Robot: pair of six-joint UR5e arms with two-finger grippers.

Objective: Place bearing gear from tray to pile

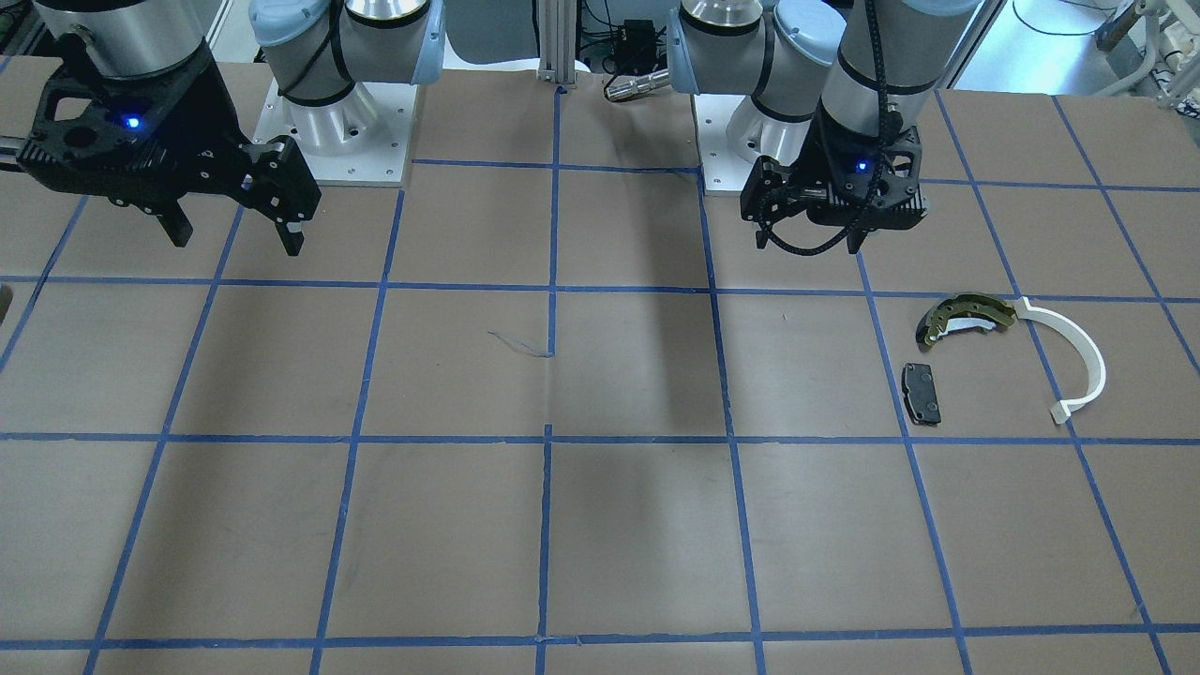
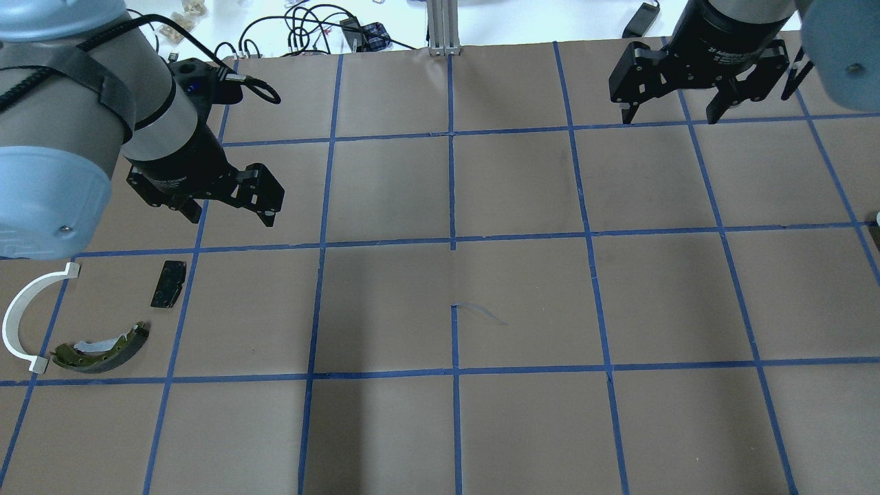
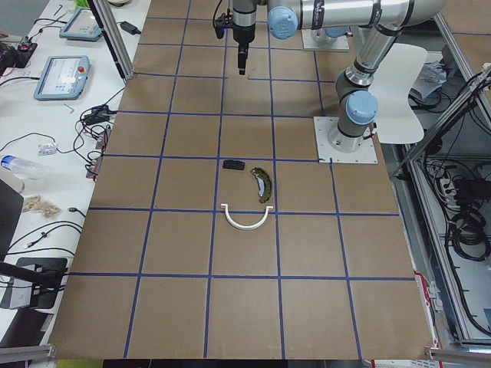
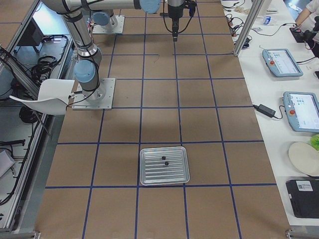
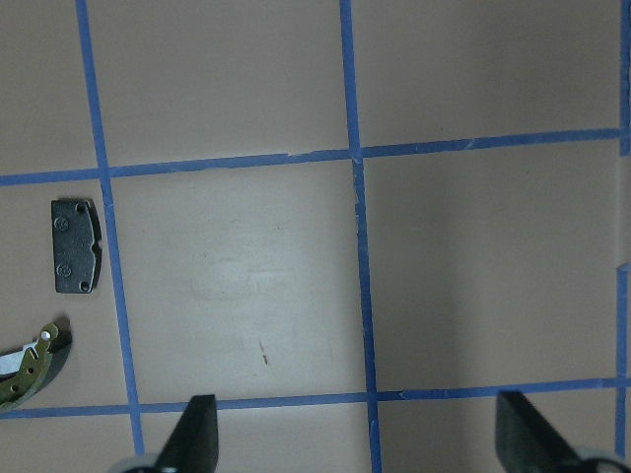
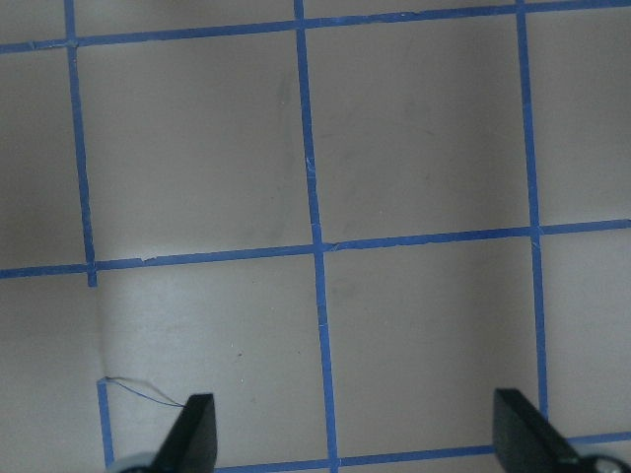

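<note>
The tiny black roundish bearing gear [image 4: 160, 158], too small for its teeth to show, is lying inside the ribbed silver metal tray [image 4: 149, 175], just beside a second tiny black part [image 4: 166, 163]. Well apart from that tray, the pile [image 1: 966, 314] is sitting on the brown, blue-taped bench [image 2: 522, 302]: an olive-yellow curved shoe [image 2: 103, 352], a thin white arc strip [image 2: 17, 316] and a flat black rectangular pad [image 2: 168, 283]. The left pincer [image 2: 231, 218] and the right pincer [image 2: 671, 120] are both hanging with fingers apart, gripping nothing, away from the tray.

Tray [image 4: 149, 179] sitting on table [image 4: 199, 124] toward robot's right end. Bearing gear [image 4: 160, 158] lying in tray, second small part [image 4: 166, 162] lying just beside it, not touching. Pile [image 1: 975, 302] lying toward robot's left end. Within pile: pad [image 2: 168, 283] lying beyond shoe [image 2: 127, 347], away from robot; arc strip [image 2: 7, 323] lying outward of shoe, one end just beside shoe's end.
</note>
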